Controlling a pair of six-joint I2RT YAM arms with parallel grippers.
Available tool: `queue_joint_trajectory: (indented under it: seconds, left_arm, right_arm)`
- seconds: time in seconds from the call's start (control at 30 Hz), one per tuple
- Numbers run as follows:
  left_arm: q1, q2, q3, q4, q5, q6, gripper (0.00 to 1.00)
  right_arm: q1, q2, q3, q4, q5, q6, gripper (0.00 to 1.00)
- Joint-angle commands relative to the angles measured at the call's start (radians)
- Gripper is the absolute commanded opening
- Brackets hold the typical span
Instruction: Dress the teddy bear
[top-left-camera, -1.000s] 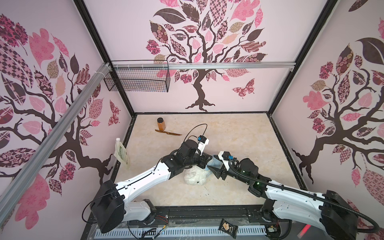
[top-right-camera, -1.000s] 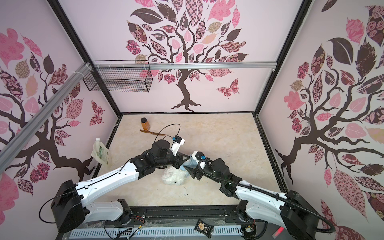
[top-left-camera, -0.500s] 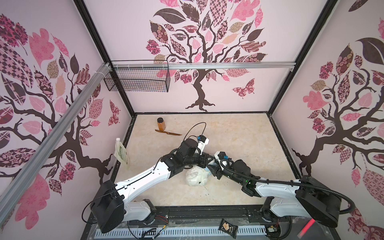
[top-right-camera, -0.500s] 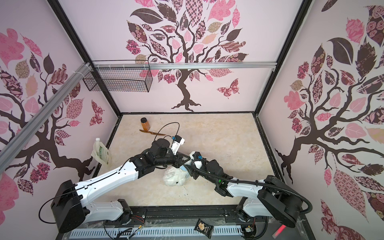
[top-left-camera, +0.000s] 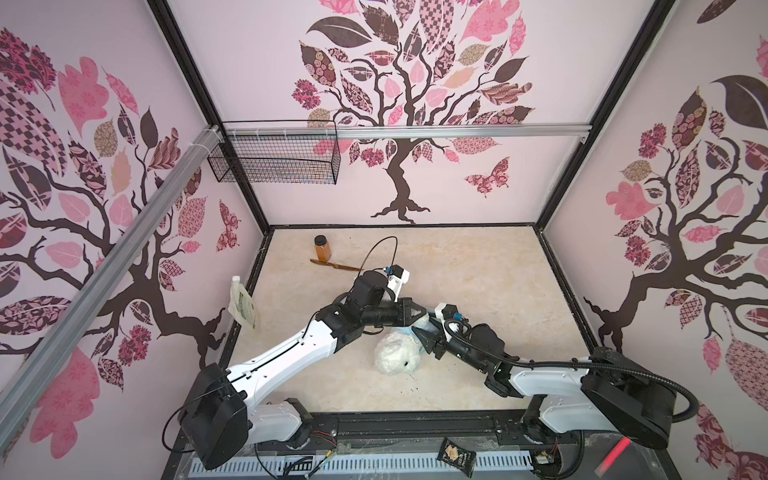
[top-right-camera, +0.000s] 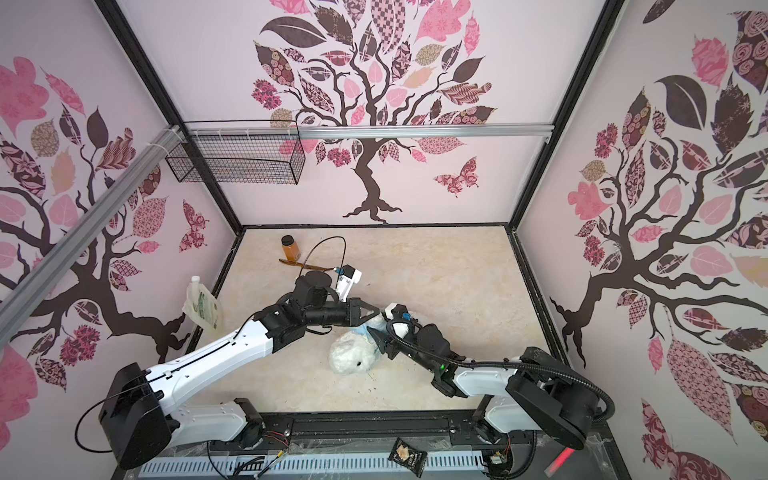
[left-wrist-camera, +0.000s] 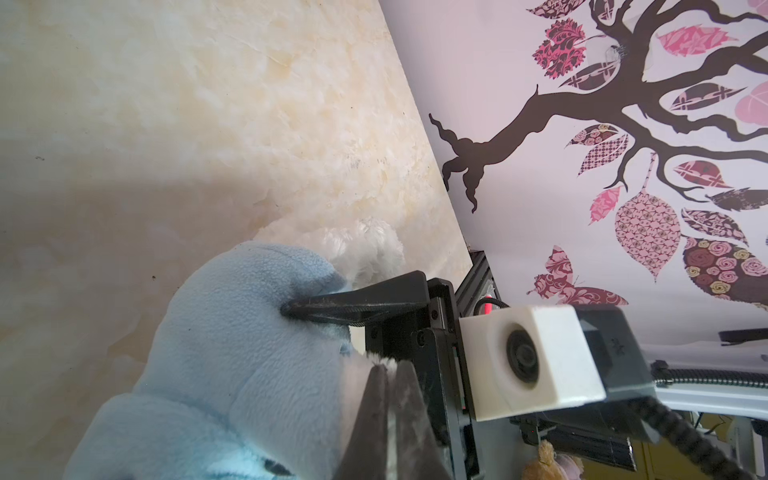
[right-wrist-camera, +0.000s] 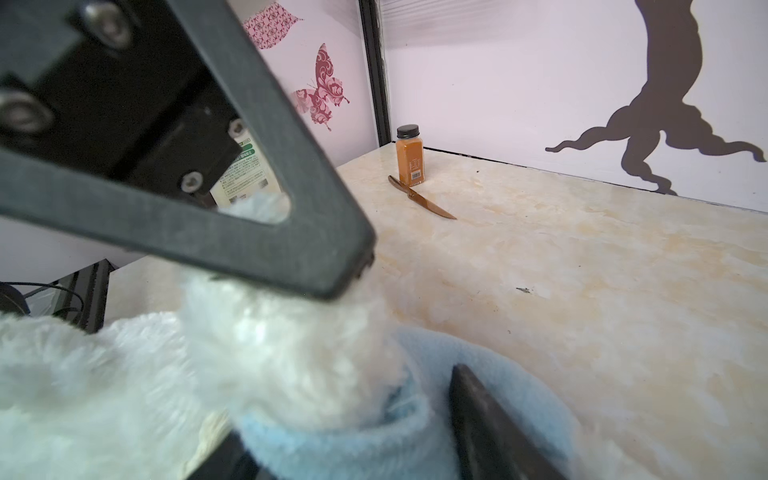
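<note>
Left end effector (top-left-camera: 420, 312): clamped on teddy bear (top-left-camera: 395, 357) limb, 1 o'clock of head.
Right end effector (top-left-camera: 419, 333): spread astride shirt (left-wrist-camera: 232, 353) sleeve; cannot tell whether gripping.

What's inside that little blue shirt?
A white furry limb of the teddy bear pokes out of the blue shirt, pinched by the left gripper. The fabric covers whatever else is inside.

Both top views look steeply down from high at the front onto the whole tabletop (top-left-camera: 457, 270), facing the back wall (top-left-camera: 436, 195). Both wrist cameras sit close against the teddy bear (right-wrist-camera: 270, 345); the right wrist view shares the spice jar (right-wrist-camera: 410, 154) with them.
</note>
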Motion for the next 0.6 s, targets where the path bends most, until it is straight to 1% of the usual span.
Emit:
queue_joint_trajectory:
  seconds: [0.0, 0.17, 0.27, 0.47, 0.57]
  left_arm:
    - [0.002, -0.073, 0.080, 0.145, 0.059, 0.007, 0.00]
    - [0.000, -0.060, 0.026, 0.108, 0.015, 0.066, 0.00]
    - [-0.006, -0.054, 0.007, 0.108, 0.007, 0.076, 0.00]
    - [-0.030, -0.030, 0.001, 0.111, 0.004, 0.081, 0.00]
    - [-0.038, -0.023, -0.002, 0.113, 0.003, 0.081, 0.00]
  right_arm:
    - [-0.008, -0.031, -0.013, -0.234, 0.042, -0.010, 0.67]
    - [-0.008, -0.177, 0.022, -0.287, 0.002, -0.020, 0.75]
    - [-0.007, -0.226, 0.038, -0.288, -0.021, -0.012, 0.78]
    - [-0.008, -0.222, 0.075, -0.242, -0.070, 0.017, 0.78]
    - [-0.009, -0.207, 0.094, -0.212, -0.083, 0.041, 0.77]
